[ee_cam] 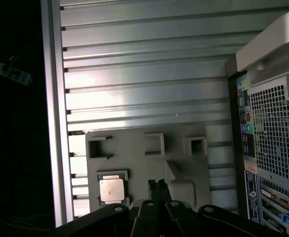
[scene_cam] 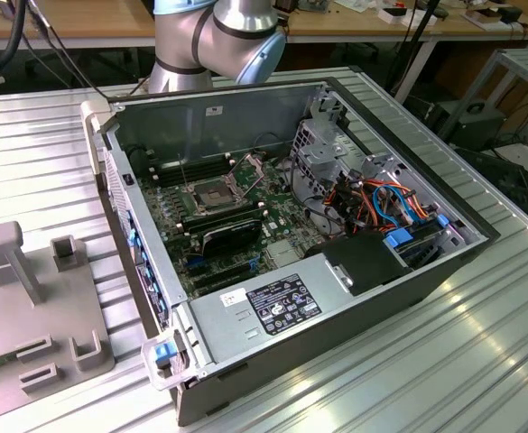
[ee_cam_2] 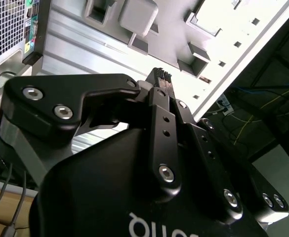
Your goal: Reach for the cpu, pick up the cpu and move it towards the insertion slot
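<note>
Ribbed table (ee_cam: 144, 74) bears computer case (ee_cam: 272, 123) beside grey fixture (ee_cam: 179, 148) holding cpu (ee_cam: 111, 190).

From here the table (scene_cam: 444, 361) reads as ribbed bare aluminium with a bright sheen. The fixture plate (ee_cam: 129, 158) is matt grey plastic. The cpu (ee_cam: 111, 190) lid is pale satin metal. The gripper (ee_cam_2: 162, 75) is smooth black, semi-gloss, with shiny steel screws. The computer case (scene_cam: 245, 122) is dull grey sheet metal, and the socket (scene_cam: 211, 192) frame is bright silver metal.
</note>
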Available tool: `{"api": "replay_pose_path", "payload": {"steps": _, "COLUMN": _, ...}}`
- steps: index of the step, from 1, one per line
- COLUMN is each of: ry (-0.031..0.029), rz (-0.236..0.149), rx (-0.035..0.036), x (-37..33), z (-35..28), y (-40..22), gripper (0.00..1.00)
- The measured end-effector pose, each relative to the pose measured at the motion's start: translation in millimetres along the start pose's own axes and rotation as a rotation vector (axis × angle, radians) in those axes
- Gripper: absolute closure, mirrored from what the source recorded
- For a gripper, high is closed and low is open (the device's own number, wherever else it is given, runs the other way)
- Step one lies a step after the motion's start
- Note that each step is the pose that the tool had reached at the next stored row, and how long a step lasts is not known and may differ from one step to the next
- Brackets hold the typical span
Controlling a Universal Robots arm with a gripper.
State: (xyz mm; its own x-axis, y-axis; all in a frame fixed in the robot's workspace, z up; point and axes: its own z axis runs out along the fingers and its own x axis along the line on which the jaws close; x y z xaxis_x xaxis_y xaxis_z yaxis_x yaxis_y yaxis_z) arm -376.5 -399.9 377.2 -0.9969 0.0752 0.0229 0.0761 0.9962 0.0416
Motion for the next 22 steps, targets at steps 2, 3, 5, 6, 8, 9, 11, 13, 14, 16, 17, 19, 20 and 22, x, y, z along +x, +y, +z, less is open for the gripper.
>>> {"api": "replay_pose_path", "payload": {"steps": 2, "ry": -0.0001, "rz": 0.0, "rx": -0.0001, "x": 3.0, "z": 0.3, "y": -0.2, "gripper": 0.89}}
{"api": "replay_pose_path", "payload": {"steps": 3, "ry": -0.0001, "rz": 0.0, "rx": 0.0, "x": 3.8, "z": 0.3, "y": -0.3, "gripper": 0.89}}
{"api": "replay_pose_path", "payload": {"steps": 5, "ry": -0.0001, "rz": 0.0, "rx": 0.0, "x": 5.6, "z": 0.5, "y": -0.4, "gripper": 0.89}}
{"api": "replay_pose_path", "payload": {"steps": 6, "ry": -0.0001, "rz": 0.0, "rx": -0.0001, "x": 6.2, "z": 0.6, "y": -0.5, "gripper": 0.89}}
{"api": "replay_pose_path", "payload": {"steps": 8, "ry": -0.0001, "rz": 0.0, "rx": -0.0001, "x": 7.8, "z": 0.7, "y": -0.6, "gripper": 0.89}}
{"api": "replay_pose_path", "payload": {"steps": 9, "ry": 0.0, "rz": 0.0, "rx": 0.0, "x": 8.8, "z": 0.8, "y": -0.7, "gripper": 0.89}}
{"api": "replay_pose_path", "payload": {"steps": 11, "ry": 0.0, "rz": 0.0, "rx": 0.0, "x": 12.4, "z": 1.0, "y": -1.0, "gripper": 0.89}}
{"api": "replay_pose_path", "payload": {"steps": 13, "ry": -0.0001, "rz": 0.0, "rx": 0.0, "x": 14.1, "z": 1.2, "y": -1.3, "gripper": 0.89}}
{"api": "replay_pose_path", "payload": {"steps": 14, "ry": -0.0001, "rz": 0.0, "rx": 0.0, "x": 15.9, "z": 1.3, "y": -1.4, "gripper": 0.89}}
{"api": "replay_pose_path", "payload": {"steps": 16, "ry": 0.0, "rz": 0.0, "rx": 0.0, "x": 19.4, "z": 1.6, "y": -1.9, "gripper": 0.89}}
{"api": "replay_pose_path", "payload": {"steps": 17, "ry": -0.0001, "rz": 0.0, "rx": 0.0, "x": 20.5, "z": 1.6, "y": -2.1, "gripper": 0.89}}
{"api": "replay_pose_path", "payload": {"steps": 19, "ry": -0.0001, "rz": 0.0, "rx": 0.0, "x": 24.2, "z": 1.9, "y": -2.6, "gripper": 0.89}}
{"api": "replay_pose_path", "payload": {"steps": 20, "ry": 0.0, "rz": 0.0, "rx": 0.0, "x": 25.2, "z": 1.9, "y": -2.8, "gripper": 0.89}}
{"api": "replay_pose_path", "payload": {"steps": 22, "ry": -0.0001, "rz": 0.0, "rx": 0.0, "x": 28.1, "z": 2.1, "y": -3.4, "gripper": 0.89}}
